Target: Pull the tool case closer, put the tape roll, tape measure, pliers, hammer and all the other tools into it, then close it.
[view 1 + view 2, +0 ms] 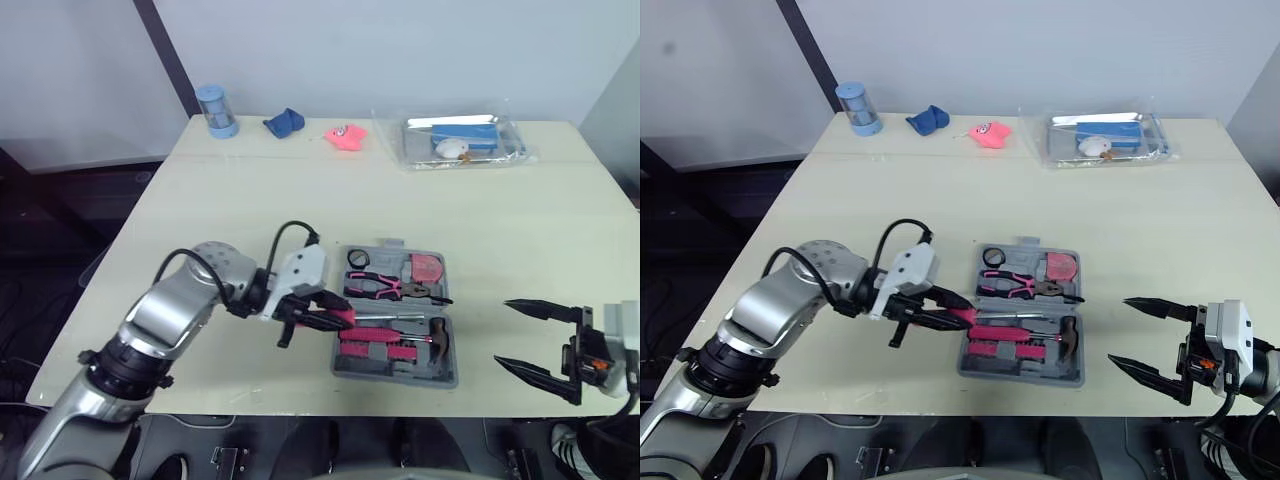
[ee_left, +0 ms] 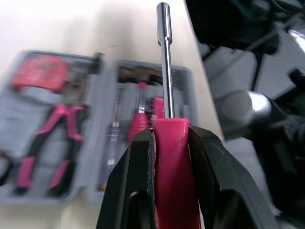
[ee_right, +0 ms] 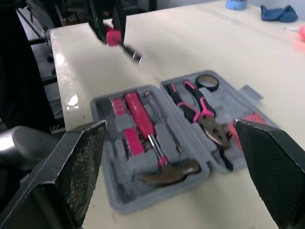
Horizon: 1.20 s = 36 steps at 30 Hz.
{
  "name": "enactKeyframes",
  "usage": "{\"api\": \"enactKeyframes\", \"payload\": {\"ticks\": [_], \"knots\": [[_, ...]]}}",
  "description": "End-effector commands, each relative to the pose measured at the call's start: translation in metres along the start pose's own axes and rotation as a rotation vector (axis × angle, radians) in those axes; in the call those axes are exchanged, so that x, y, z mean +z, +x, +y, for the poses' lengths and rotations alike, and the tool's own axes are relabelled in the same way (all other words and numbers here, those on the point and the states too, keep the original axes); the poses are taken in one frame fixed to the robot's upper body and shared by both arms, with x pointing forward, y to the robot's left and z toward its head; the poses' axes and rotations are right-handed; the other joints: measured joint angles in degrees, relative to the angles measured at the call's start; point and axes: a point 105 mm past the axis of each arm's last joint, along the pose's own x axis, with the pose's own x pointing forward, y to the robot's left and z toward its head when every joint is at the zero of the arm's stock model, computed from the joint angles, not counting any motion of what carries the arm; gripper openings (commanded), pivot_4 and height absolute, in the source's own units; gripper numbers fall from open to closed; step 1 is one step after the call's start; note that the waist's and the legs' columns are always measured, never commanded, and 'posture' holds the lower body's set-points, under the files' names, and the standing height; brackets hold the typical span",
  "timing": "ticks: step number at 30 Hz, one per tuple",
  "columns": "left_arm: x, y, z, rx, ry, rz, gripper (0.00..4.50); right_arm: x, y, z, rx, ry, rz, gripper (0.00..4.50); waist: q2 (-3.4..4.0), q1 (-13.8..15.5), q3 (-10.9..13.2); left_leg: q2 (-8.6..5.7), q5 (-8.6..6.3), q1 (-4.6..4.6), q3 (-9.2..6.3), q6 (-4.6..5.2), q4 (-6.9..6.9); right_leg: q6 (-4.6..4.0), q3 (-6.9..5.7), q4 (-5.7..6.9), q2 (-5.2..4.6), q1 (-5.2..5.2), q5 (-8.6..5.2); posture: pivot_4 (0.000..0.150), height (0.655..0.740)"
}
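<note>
Right claw [image 1: 503, 333] hangs spread beside the tool case [image 1: 400, 373], leaving room; left claw [image 1: 325, 315] pinches 1 pink screwdriver [image 2: 167, 95] at its edge, likely slot-bound.

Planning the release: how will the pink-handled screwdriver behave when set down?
The screwdriver is likely stiff: straight steel shaft. Its glossy round handle may slip in the left gripper, or roll unless seated in the tool case.

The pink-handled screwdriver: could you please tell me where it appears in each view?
Left eye view: screwdriver in the left end effector, at the tool case's left edge.
Right eye view: screwdriver there too.
Left wrist view: screwdriver clamped between the fingers, pointing toward the case.
Right wrist view: screwdriver beyond the case.
Shared landmark: pink pliers.
</note>
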Motion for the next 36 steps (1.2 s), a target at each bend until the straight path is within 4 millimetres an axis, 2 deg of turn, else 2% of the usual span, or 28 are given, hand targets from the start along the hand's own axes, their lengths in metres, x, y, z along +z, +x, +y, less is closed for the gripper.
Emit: {"api": "enactKeyframes", "payload": {"ticks": [1,7,13,27,36], "knots": [[0.003,0.011,-0.002,-0.018,0.041,0.041,0.58,0.008,-0.005,0.002,0.007,-0.029,0.0,4.5,-0.01,0.2,0.0,0.0,0.0,0.0,-0.01,0.0,0.0,0.0,0.0,0.0,0.01,0.0,0.0,0.15,0.74],[-0.005,0.034,-0.003,0.005,0.08,0.144,0.58,0.005,-0.008,0.009,0.029,-0.012,0.026,4.5,-0.04,0.3,0.0,-0.02,0.0,0.0,-0.01,0.01,0.02,0.0,0.02,0.0,0.0,0.01,0.0,0.15,0.74],[-0.004,0.056,-0.018,-0.033,0.073,0.17,0.58,0.0,-0.009,0.014,0.06,0.008,0.047,4.5,-0.03,0.4,0.0,0.0,0.0,0.0,-0.01,0.0,0.02,0.0,0.03,0.02,0.01,0.01,0.0,0.15,0.74],[-0.014,0.084,-0.025,0.003,0.053,0.291,0.58,-0.003,-0.012,0.014,0.096,0.012,0.077,4.5,-0.05,0.4,0.0,-0.01,0.0,0.0,-0.02,0.0,0.05,0.0,0.04,0.03,0.01,0.02,0.0,0.15,0.74],[-0.014,0.096,-0.018,0.011,0.056,0.335,0.58,-0.005,-0.011,0.013,0.099,0.016,0.077,4.5,-0.04,0.5,0.0,-0.01,0.01,0.0,-0.04,-0.01,0.06,0.0,0.04,0.03,0.01,0.02,0.0,0.15,0.74]]}}
